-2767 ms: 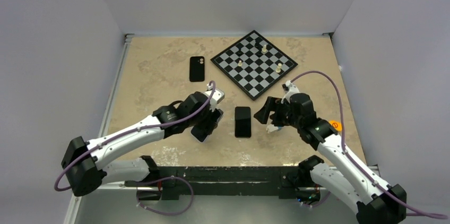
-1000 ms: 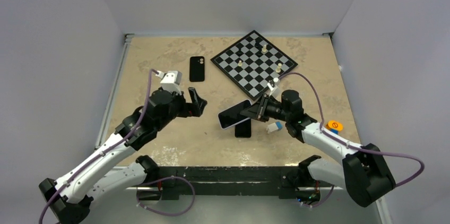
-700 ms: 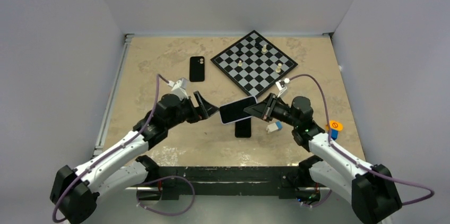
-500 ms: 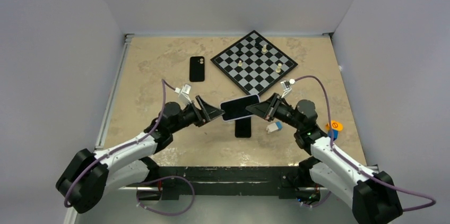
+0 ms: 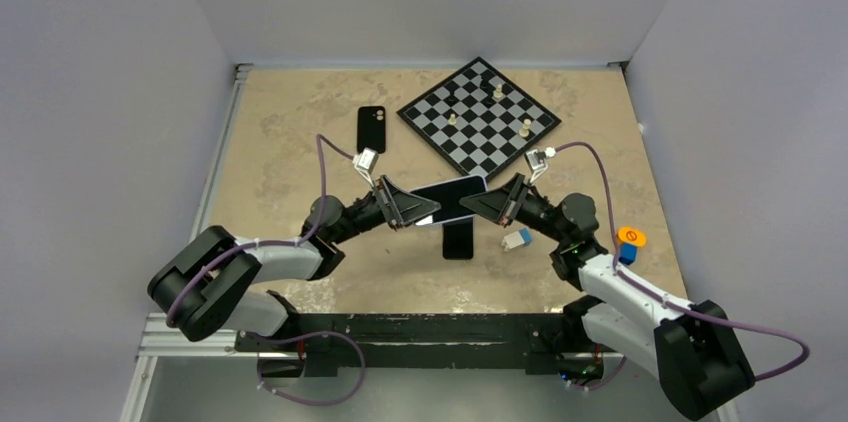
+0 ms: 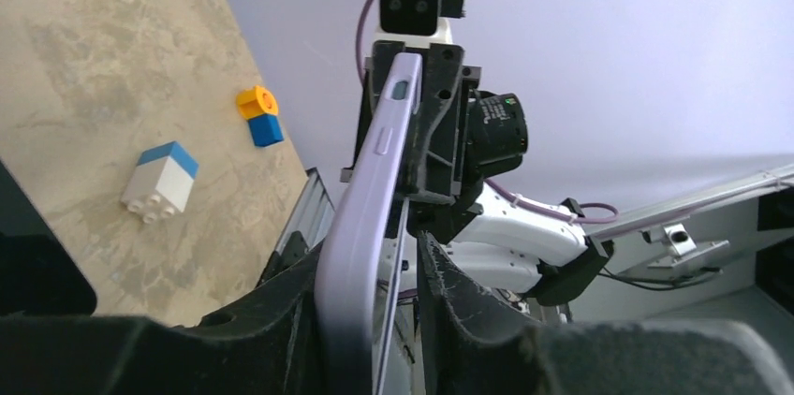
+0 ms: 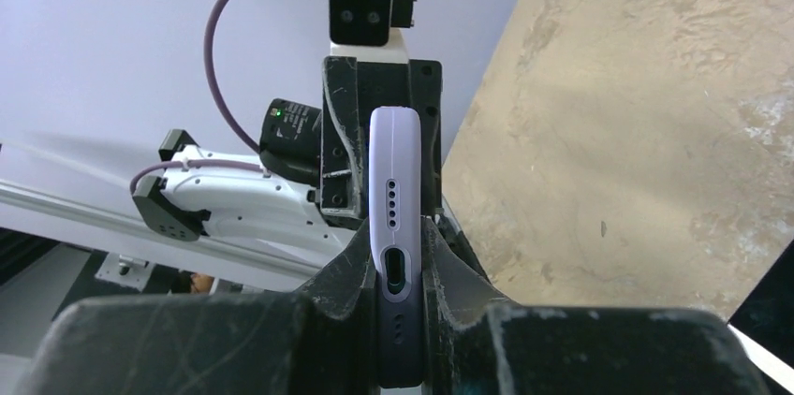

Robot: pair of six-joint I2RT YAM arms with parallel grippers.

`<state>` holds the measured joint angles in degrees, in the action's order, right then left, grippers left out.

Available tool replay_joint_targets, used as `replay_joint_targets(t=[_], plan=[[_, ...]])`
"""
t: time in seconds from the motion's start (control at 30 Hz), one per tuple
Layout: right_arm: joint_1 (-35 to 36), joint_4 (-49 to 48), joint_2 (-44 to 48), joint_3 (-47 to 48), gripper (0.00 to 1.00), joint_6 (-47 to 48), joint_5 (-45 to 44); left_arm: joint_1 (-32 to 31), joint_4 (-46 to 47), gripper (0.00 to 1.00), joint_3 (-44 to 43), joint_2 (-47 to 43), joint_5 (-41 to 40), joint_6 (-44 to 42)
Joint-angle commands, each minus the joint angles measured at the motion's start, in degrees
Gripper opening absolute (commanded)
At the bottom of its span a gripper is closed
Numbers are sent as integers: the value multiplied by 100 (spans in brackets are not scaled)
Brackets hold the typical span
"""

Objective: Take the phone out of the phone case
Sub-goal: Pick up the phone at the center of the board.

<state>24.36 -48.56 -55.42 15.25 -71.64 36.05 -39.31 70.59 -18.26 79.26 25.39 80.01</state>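
Note:
The phone in its lilac phone case hangs level above the table, between both arms. My right gripper is shut on its right end; in the right wrist view the fingers press both faces of the phone case beside the charging port. My left gripper straddles the left end. In the left wrist view the phone case rests against one finger, and a thin gap shows before the other finger, so my left gripper is open.
A black phone lies flat on the table under the held one. Another black phone-shaped slab lies further back. A chessboard with a few pieces sits at the back right. A white-and-blue block and an orange-and-blue block lie near the right arm.
The left arm swung in from the left and its wide jaws narrowed around the phone's left end. The right arm had taken the cased phone from the left arm and turned it level.

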Motion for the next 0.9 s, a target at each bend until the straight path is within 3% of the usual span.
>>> replay_joint_targets(t=[0.0,0.07,0.1,0.17,0.27,0.37,0.43,0.5,0.6,0.67,0.73,0.87], plan=[[16,-779,114,65,0,-103,130,-36,1097,27,-296,-231,190,-202],[14,-551,82,211,1,155,285,-28,1098,9,-434,-154,381,-185],[15,-266,69,343,17,413,410,-18,1098,1,-483,-110,478,-180],[14,933,106,794,43,1258,605,20,1103,0,-519,-47,644,-197],[12,3050,243,1485,61,2758,614,132,927,0,-611,-127,1136,-461],[10,4584,335,1963,66,3932,364,196,149,0,-891,-289,1898,-925],[9,5364,330,2157,67,4483,120,206,-968,0,-1157,-598,2358,-1622],[9,5935,279,2322,68,4864,-168,212,-2969,0,-1600,-973,2585,-2835],[13,6429,205,2495,68,5270,-208,196,-7176,0,-2667,-1294,2065,-5155],[20,6444,209,2546,68,5422,25,200,-8743,0,-3232,-1192,1875,-6086],[44,6291,210,2545,68,5533,470,202,-9502,0,-3537,-1037,1982,-6579],[394,6224,53,2661,68,5824,1053,189,-9796,0,-3672,-929,2586,-6748]])
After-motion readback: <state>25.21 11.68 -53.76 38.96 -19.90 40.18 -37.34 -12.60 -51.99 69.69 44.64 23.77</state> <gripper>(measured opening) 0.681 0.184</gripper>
